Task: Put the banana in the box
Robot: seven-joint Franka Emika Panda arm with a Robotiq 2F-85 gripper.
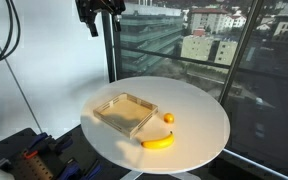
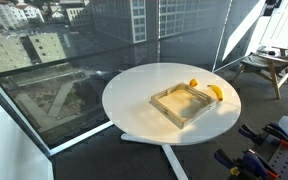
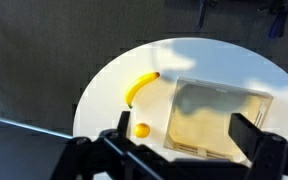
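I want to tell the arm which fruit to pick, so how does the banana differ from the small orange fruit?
Shape: the banana is long and curved, the orange fruit round. Colour: the banana is yellow, the fruit orange. Size: the banana is clearly longer than the fruit. Both lie on the white table, outside the box.

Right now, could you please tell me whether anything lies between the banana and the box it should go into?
Nothing visible does. The banana lies beside the box with only bare table between them; the small orange fruit sits off to the side, near the box's corner.
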